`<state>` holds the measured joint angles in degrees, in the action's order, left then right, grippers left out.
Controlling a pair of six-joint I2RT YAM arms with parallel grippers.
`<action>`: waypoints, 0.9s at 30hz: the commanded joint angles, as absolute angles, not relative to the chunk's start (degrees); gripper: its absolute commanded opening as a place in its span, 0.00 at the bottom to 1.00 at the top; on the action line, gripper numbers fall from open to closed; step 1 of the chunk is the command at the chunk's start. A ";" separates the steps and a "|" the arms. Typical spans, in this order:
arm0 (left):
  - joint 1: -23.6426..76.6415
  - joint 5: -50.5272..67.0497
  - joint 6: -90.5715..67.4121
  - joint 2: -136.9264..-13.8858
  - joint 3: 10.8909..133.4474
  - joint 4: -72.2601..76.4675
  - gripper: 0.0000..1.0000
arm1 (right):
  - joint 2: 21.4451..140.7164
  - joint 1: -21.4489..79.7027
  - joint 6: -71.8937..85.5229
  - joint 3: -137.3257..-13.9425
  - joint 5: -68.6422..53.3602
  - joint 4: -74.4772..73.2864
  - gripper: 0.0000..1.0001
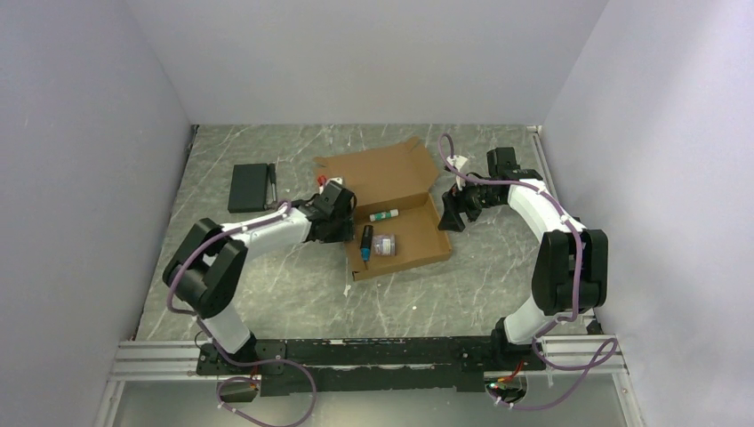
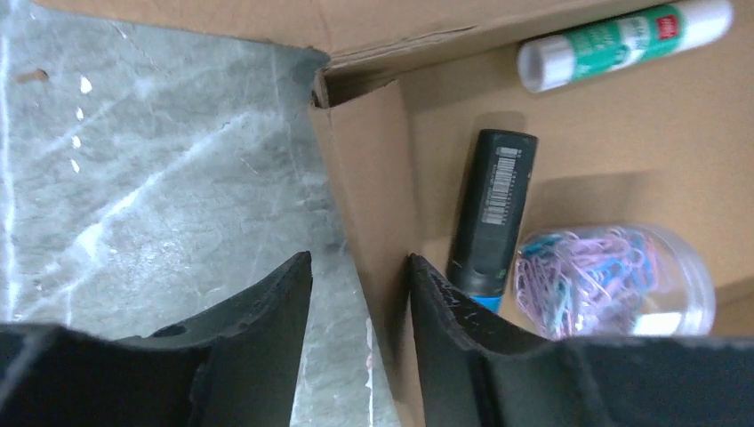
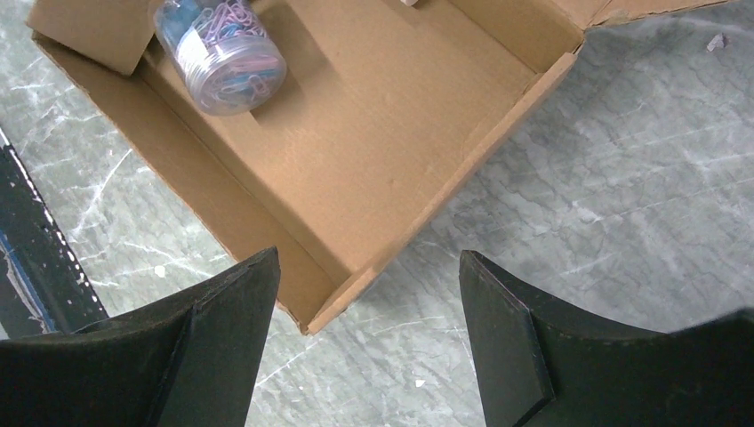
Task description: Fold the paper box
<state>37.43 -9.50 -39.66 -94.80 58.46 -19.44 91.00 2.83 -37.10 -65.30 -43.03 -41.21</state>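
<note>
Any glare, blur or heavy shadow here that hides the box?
Top external: even, soft light, only faint shadows beside the paper box. Left wrist: bright glare patches on the table; the left claw's fingers read as featureless black, while the black tube's barcode is crisp. Right wrist: cardboard sharp, a soft shadow along the box's inner wall.

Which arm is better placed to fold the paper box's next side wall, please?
Left, probably: the left gripper straddles a side wall of the paper box; the right gripper hangs open above a corner.
</note>
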 commanded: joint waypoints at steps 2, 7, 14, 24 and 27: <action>37.09 -11.51 -41.77 -99.48 61.77 -22.12 0.32 | 89.00 2.68 -38.58 -66.62 -45.21 -41.75 0.78; 37.60 -17.00 -39.65 -102.93 65.26 -28.60 0.00 | 89.15 2.65 -38.67 -66.62 -45.21 -41.70 0.78; 38.67 -19.13 -37.72 -104.03 66.38 -28.82 0.00 | 89.25 2.68 -38.58 -66.53 -45.04 -41.70 0.78; 38.85 -17.49 -35.51 -98.87 66.82 -29.78 0.43 | 89.44 2.64 -38.65 -66.56 -45.10 -41.75 0.78; 38.83 -16.33 -34.99 -97.55 67.08 -30.34 0.45 | 89.42 2.70 -38.66 -66.59 -45.14 -41.75 0.78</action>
<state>38.72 -16.51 -36.42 -102.04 65.63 -29.19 91.00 2.83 -37.34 -65.30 -43.18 -41.67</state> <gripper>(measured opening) 0.441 0.775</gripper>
